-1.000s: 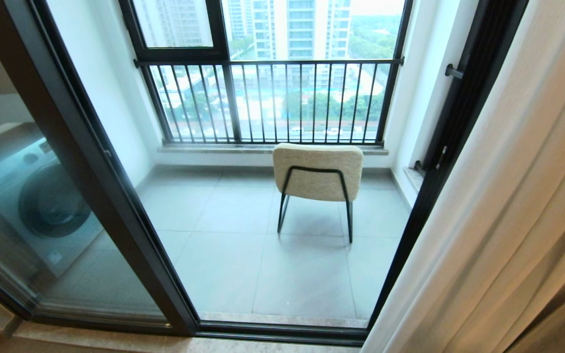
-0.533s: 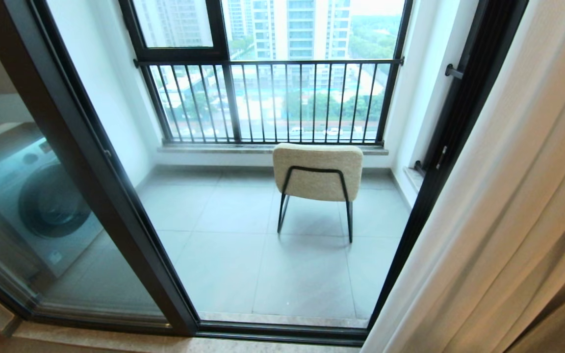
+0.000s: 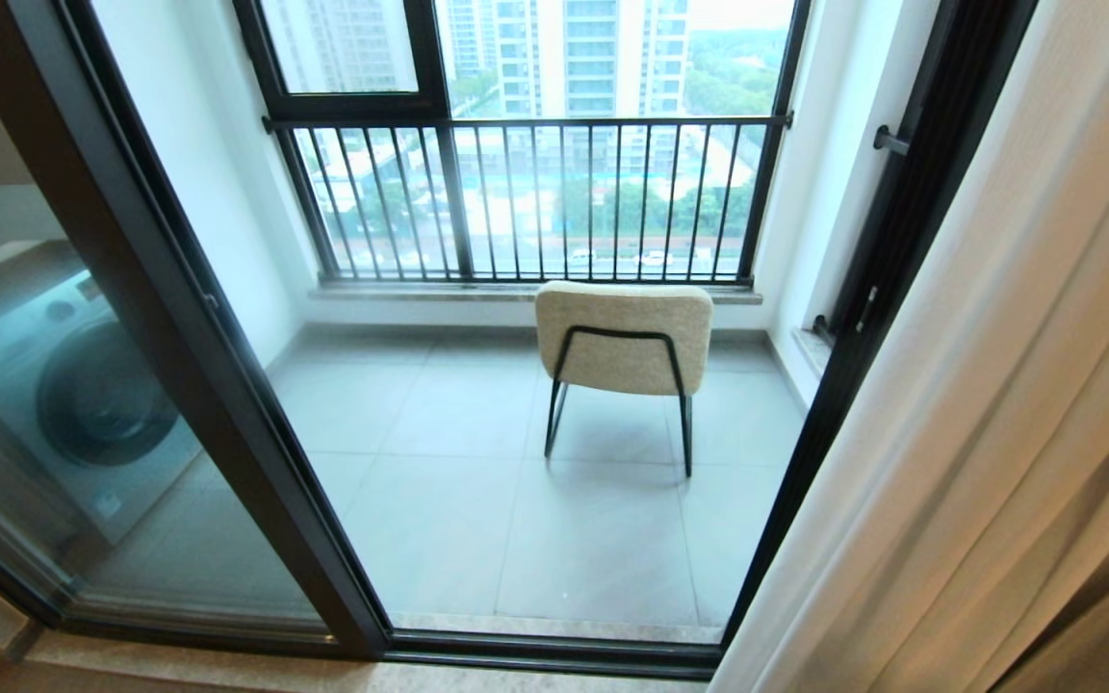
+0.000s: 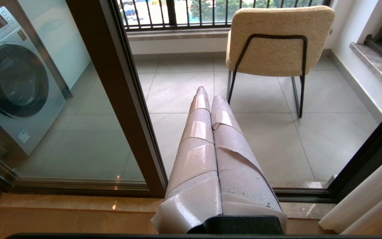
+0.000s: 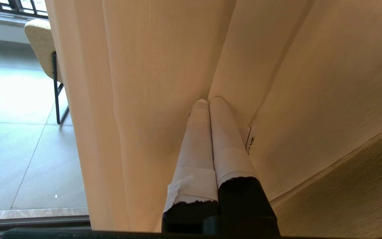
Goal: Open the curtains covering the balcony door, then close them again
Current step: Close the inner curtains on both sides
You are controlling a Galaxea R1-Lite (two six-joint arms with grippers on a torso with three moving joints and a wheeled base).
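Curtains, cream-white woven fabric in long vertical folds, are bunched at the right of the head view, so the balcony door, tall glass panels in a black-brown metal frame, stands uncovered. I read that as the opening half done, with the pull back across the glass left to do. Through the door I see grey balcony tiles, a beige upholstered chair on thin black metal legs, a black-barred railing window and, behind the left pane, a silver front-loading washing machine. My right gripper is out of the head view; its wrist camera shows the two tape-wrapped fingers pressed together with nothing between them, tips nosed into a fold of the curtains, seemingly touching the cloth rather than pinching it. A thicker brownish ribbed drape sits just beside that fold. My left gripper is also clenched and empty, parked low before the door sill, pointing out at the chair, well apart from the fabric. To close, I judge the right gripper needs to hook or push the leading edge toward the left. Writing: a small white tag on the curtain beside the right fingers carries black marks I can't read; the washer's sticker and panel are too small to make out.
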